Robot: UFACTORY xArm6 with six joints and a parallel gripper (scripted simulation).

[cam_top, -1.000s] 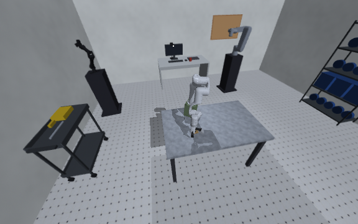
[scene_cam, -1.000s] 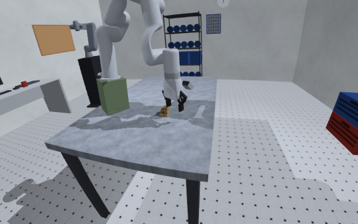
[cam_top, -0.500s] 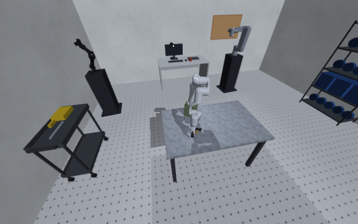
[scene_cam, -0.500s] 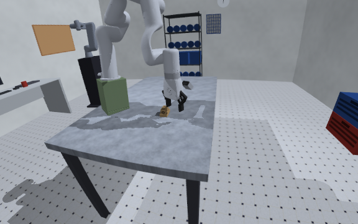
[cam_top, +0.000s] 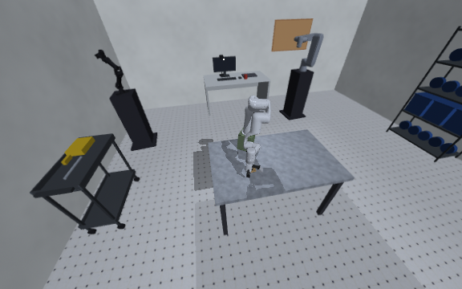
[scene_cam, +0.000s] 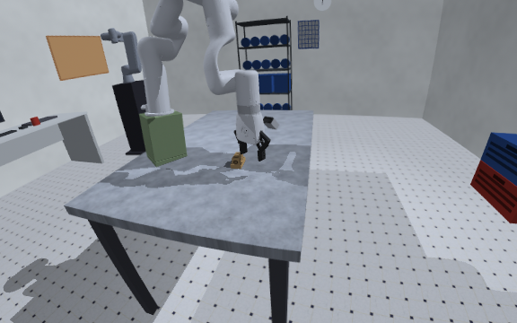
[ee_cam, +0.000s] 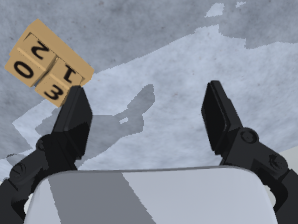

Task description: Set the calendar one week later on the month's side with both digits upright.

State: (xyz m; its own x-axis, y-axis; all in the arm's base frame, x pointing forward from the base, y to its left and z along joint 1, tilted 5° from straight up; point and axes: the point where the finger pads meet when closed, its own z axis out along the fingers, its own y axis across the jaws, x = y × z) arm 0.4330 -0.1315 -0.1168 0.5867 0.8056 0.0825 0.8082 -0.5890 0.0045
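The tan calendar tray (ee_cam: pixel 64 44) stands on the table at the upper left of the wrist view. Two tan cubes sit side by side in it. The left cube (ee_cam: pixel 24 70) shows a 0 on its lower-left face and a 2 on the face beyond it. The right cube (ee_cam: pixel 53 92) shows a 3 and a 1 in the same way. The digits look tilted in this view. The month's name is not visible. My gripper (ee_cam: pixel 146 97) (scene_cam: pixel 252 153) is wide open and empty, above the table and to one side of the calendar. Its left finger overlaps the tray's near corner in the wrist view.
The grey table (cam_top: pixel 307 160) (scene_cam: pixel 187 202) carries the green base block (scene_cam: pixel 166 139) of my arm, behind the calendar. The table's long front edge lies beyond the gripper, on the side away from the base. Shadows of the arm fall around the calendar.
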